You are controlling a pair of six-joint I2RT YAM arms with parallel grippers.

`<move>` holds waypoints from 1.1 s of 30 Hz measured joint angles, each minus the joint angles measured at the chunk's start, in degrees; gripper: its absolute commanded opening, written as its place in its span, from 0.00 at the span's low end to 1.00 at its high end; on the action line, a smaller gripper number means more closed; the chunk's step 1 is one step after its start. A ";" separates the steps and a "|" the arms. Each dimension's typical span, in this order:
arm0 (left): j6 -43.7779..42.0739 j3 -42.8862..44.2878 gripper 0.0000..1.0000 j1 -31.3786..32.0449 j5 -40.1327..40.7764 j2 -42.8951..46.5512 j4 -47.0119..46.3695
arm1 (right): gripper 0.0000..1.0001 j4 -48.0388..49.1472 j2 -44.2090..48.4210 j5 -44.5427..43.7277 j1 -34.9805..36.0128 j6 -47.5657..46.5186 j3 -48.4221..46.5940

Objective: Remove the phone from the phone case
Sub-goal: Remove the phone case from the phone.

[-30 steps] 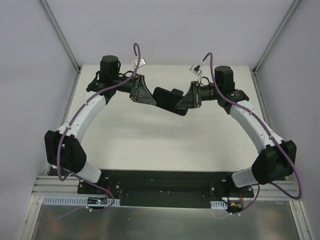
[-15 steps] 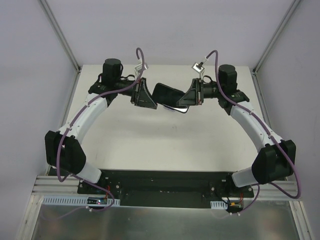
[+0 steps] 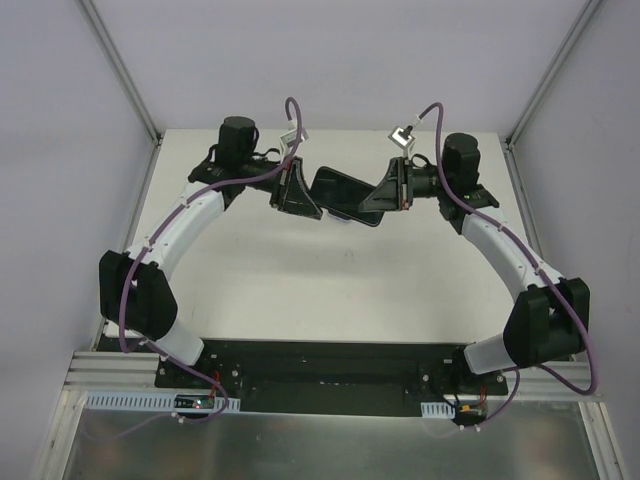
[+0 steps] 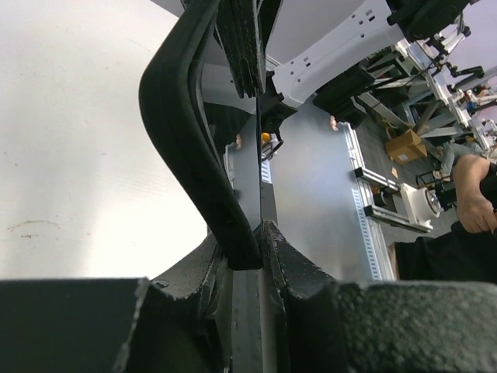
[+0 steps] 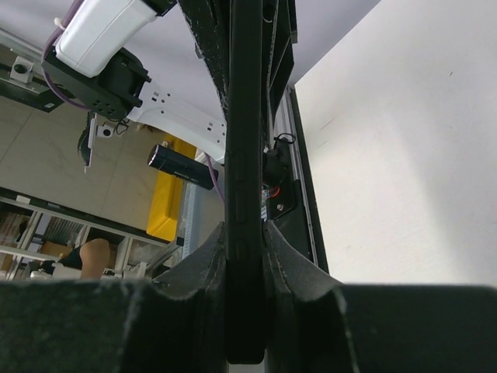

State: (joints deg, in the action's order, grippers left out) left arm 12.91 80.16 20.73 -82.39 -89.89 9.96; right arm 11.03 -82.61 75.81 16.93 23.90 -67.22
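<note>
The black phone case (image 3: 340,190) with the phone in it hangs above the far middle of the table, held between both arms. My left gripper (image 3: 305,200) is shut on the case's rim. In the left wrist view that rim (image 4: 186,132) bows away in a curve, and its end is pinched at my left gripper (image 4: 252,233). My right gripper (image 3: 385,198) grips the other end. The right wrist view shows the cased phone (image 5: 245,155) edge-on with its side buttons, clamped between my right gripper's (image 5: 245,233) pads.
The white table (image 3: 330,280) lies beneath the held phone. Grey walls stand close behind and on both sides. The black base rail (image 3: 330,365) and a metal plate (image 3: 330,445) run along the near edge.
My left gripper has stayed shut on the case's rim. Both wrists have shifted slightly to the right, and the phone now lies flatter between them.
</note>
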 measured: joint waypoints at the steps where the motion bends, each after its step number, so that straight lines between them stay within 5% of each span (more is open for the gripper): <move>1: -0.33 0.07 0.00 0.13 -0.09 0.00 0.00 | 0.00 0.63 -0.02 0.24 -0.09 0.74 0.15; 11: -3.23 1.97 0.00 1.01 -1.11 0.00 0.79 | 0.00 11.17 -2.19 4.11 -0.74 11.63 0.48; 14: -9.68 3.52 0.00 1.99 0.22 0.00 7.76 | 0.00 15.74 -3.56 6.38 -1.11 16.76 0.50; 18: -29.11 10.29 0.00 6.75 10.64 0.35 28.15 | 0.00 22.77 -5.77 11.82 -1.90 23.32 0.48; 22: -39.50 11.08 0.00 11.52 19.89 1.25 38.53 | 0.00 26.93 -6.01 13.14 -1.86 28.74 0.52; 33: -45.90 12.79 0.00 12.02 33.57 1.49 40.30 | 0.00 32.11 -7.67 11.45 -1.33 36.87 0.55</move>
State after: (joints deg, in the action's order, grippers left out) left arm -32.99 92.95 32.75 -48.82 -88.40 50.26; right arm 43.13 -90.28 87.26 15.59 60.77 -66.67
